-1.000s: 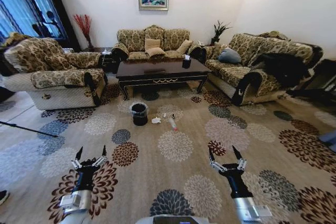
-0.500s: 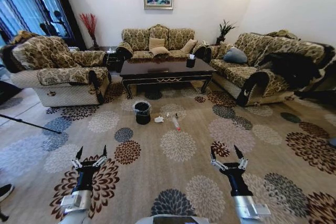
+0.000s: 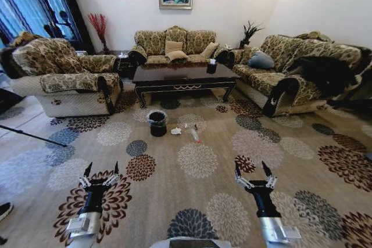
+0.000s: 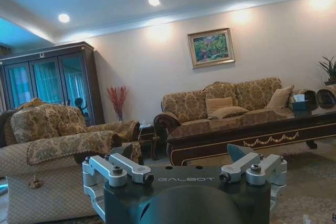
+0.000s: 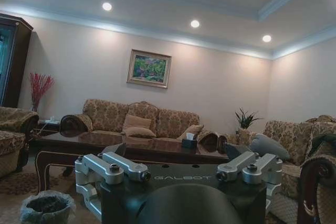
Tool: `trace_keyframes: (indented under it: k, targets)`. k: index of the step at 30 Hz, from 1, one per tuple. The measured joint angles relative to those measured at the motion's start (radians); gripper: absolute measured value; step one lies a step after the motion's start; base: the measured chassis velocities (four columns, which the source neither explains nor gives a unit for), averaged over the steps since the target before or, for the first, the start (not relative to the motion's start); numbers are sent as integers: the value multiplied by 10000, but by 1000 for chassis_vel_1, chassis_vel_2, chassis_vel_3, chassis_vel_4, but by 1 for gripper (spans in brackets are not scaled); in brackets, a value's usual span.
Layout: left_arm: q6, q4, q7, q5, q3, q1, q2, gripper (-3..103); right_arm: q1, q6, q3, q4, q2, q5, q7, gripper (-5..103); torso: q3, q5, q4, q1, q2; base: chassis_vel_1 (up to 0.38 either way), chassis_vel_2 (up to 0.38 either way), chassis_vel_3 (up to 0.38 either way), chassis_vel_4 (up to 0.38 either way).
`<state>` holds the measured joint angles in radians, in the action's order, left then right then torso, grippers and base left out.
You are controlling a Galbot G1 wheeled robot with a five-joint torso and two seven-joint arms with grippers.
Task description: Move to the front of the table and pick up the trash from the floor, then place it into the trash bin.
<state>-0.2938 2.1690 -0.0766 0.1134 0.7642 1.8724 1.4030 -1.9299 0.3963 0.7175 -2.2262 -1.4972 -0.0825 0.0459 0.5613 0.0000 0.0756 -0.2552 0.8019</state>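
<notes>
Left gripper [image 3: 102,170] and right gripper [image 3: 252,171]: high over flowered beige carpet [image 3: 197,201], jaws apart | small black plastic-lined bin [image 3: 157,124], white paper wad [image 3: 175,132], clear bottle [image 3: 195,136]: before glossy dark brown coffee table [image 3: 183,77]

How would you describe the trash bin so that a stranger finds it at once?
Start at the long dark coffee table in the middle of the sofas. On the flowered carpet before its left front leg stands the trash bin: small, round, black, lined with a crinkly clear bag, unlike the flat white litter beside it.

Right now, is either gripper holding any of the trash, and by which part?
Nothing is held. The left gripper and right gripper hang open and empty above the floor; the trash lies by the trash bin.
</notes>
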Motion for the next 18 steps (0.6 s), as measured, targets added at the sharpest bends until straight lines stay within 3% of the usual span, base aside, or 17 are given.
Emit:
trace_keyframes:
  k: [18]
  targets:
    - [-201, 15, -41, 0, -44, 157, 35, 100, -145, 156, -6, -77, -50, 186, -30, 100, -458, 0, 0, 327, -785, 0, 0, 0, 0]
